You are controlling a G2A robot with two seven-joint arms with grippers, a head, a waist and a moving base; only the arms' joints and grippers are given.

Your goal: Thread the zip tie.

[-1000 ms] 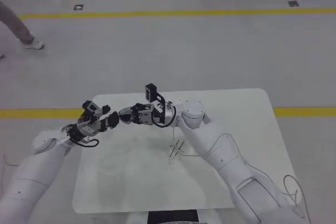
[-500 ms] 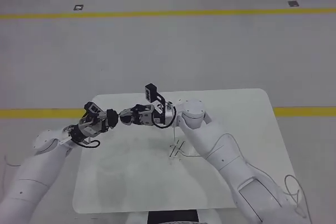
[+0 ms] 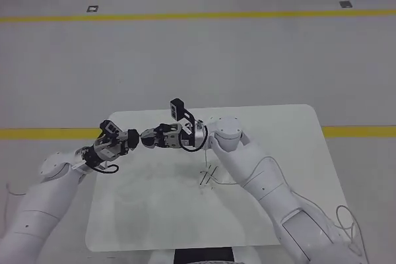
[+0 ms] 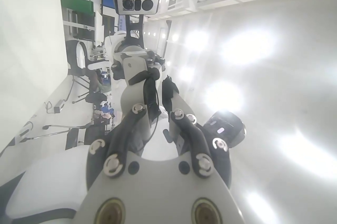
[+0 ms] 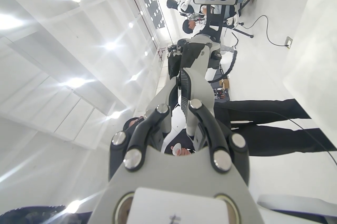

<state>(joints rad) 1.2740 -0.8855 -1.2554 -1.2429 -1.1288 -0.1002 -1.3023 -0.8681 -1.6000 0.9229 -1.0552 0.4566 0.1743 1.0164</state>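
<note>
**Grippers nose to nose, threading looks fiddly**

White table (image 3: pixel 284 132), grey floor with yellow lines behind it. Both arms meet above the table's far left part, with the left gripper (image 3: pixel 133 138) and right gripper (image 3: pixel 146 139) tip to tip, nearly touching. The left one's fingers are pinched on the zip tie (image 4: pixel 157 106), a thin black strand running back between them toward its palm. The right one's fingers are drawn together too, but what they pinch is too small to tell. Spares (image 3: pixel 209 175) lie crossed mid-table, well apart from the action.

Likely risks: the strand looks floppy, so a slight misalignment could send the tail past the head's slot. A loose pinch could let it twist or drop. Pushing closer could knock the fingertips together.
</note>
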